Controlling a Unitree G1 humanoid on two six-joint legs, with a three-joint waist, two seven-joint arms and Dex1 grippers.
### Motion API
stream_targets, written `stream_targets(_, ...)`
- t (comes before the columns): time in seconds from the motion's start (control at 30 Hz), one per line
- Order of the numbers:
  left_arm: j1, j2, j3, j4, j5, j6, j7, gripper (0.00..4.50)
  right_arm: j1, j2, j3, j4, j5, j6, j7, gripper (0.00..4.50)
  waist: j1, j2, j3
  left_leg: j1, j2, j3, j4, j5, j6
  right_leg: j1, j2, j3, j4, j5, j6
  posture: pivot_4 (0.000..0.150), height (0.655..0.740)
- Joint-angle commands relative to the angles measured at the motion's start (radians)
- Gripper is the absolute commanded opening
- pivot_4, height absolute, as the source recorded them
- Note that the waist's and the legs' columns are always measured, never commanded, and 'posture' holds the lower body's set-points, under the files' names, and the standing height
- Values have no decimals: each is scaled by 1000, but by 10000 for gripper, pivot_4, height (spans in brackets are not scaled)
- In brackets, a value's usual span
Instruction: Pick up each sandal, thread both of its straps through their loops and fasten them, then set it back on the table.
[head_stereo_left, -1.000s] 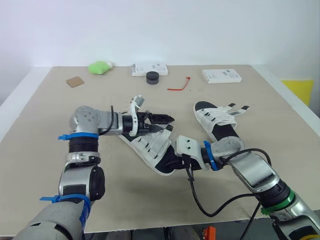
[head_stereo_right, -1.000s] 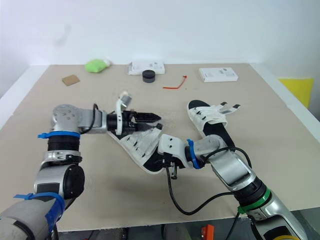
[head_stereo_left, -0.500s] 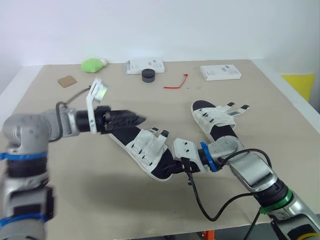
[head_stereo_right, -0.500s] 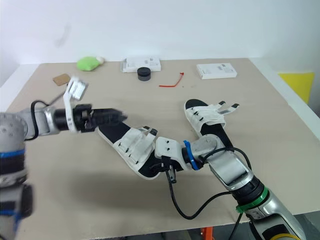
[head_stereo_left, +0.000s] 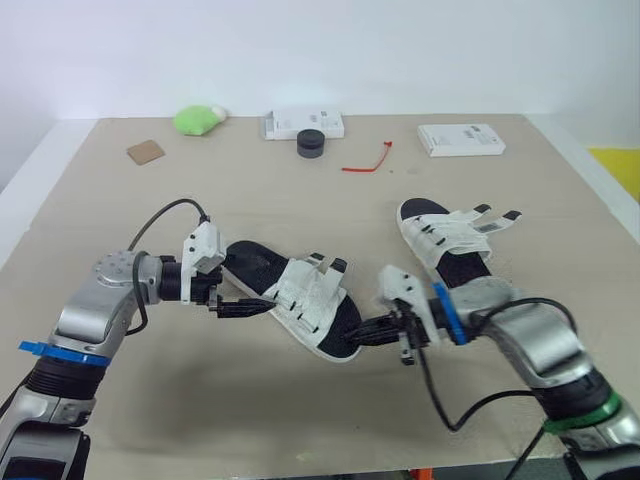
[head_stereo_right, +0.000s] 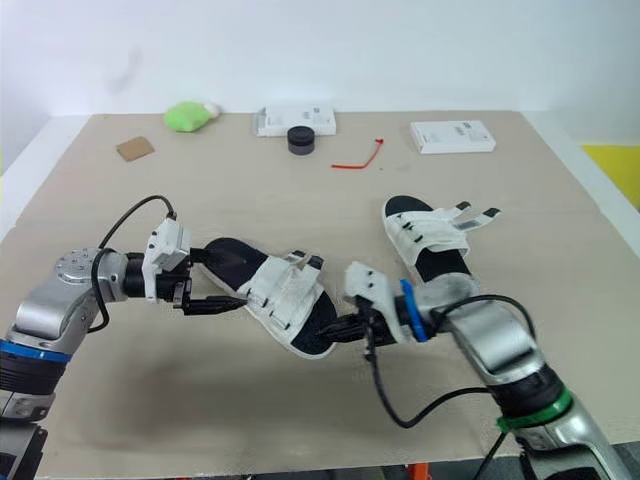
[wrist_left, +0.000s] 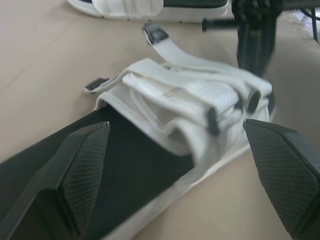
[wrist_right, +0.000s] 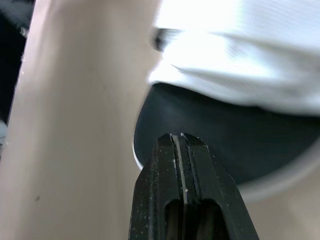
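Left arm's swung back in and dropped low. The left gripper (head_stereo_left: 258, 304) is now spread wide at the heel of the near black-soled, white-strapped sandal (head_stereo_left: 300, 298), which lies on the tan table (head_stereo_left: 150, 230) with its straps loose. The right gripper (head_stereo_left: 368, 332), fingers pressed together, noses the toe. Looks like the pick-up step, so next is clamp and lift. Print on the far white boxes (head_stereo_left: 460, 138) is unreadable.

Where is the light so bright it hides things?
Right wrist view: the near sandal's white straps glare almost blank. Left wrist view: the same straps show their ribbing, evenly lit. Left eye view: soft light across the table, no glare.
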Motion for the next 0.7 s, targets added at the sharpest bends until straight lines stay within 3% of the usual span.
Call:
stream_targets(0.03, 19, 33, 9, -24, -14, 32, -47, 44400, 37, -27, -207, -115, 185, 84, -12, 0, -3, 1, 1, 0, 0, 0, 0, 0, 1, 0, 0, 0, 0, 0, 0, 1500, 7400)
stream_targets(0.13, 49, 60, 16, -54, -37, 81, -79, 44400, 94, -61, -426, -175, 364, 171, -26, 0, -3, 4, 3, 0, 1, 0, 0, -1, 1, 0, 1, 0, 0, -1, -1, 1500, 7400)
stream_targets(0.2, 67, 72, 24, -92, -62, 113, -88, 44400, 127, -74, -488, -195, 425, 200, -51, 0, -2, 4, 4, 0, 1, 0, 0, -1, 1, 0, 1, -1, 0, -1, -1, 1500, 7400)
stream_targets(0.33, 99, 79, 25, -172, -72, 122, -86, 44400, 191, -94, -549, -234, 495, 223, -104, 0, -2, 3, 4, 1, 2, 0, 1, -1, 2, 1, 2, -1, 1, -3, 5, 1500, 7400)
stream_targets(0.53, 98, 18, 4, -137, -16, 56, -32, 44400, 248, -120, -579, -270, 536, 206, -173, 0, -1, 4, 5, 3, 1, 2, 3, 1, 3, 2, 2, 1, 2, -2, 6, 1500, 7400)
stream_targets(0.7, 126, 31, -23, -143, 13, 24, -65, 44400, 294, -138, -660, -276, 579, 200, -221, 0, -2, 4, 5, 2, 1, 2, 4, 1, 4, 3, 2, 2, 2, -1, 6, 1500, 7400)
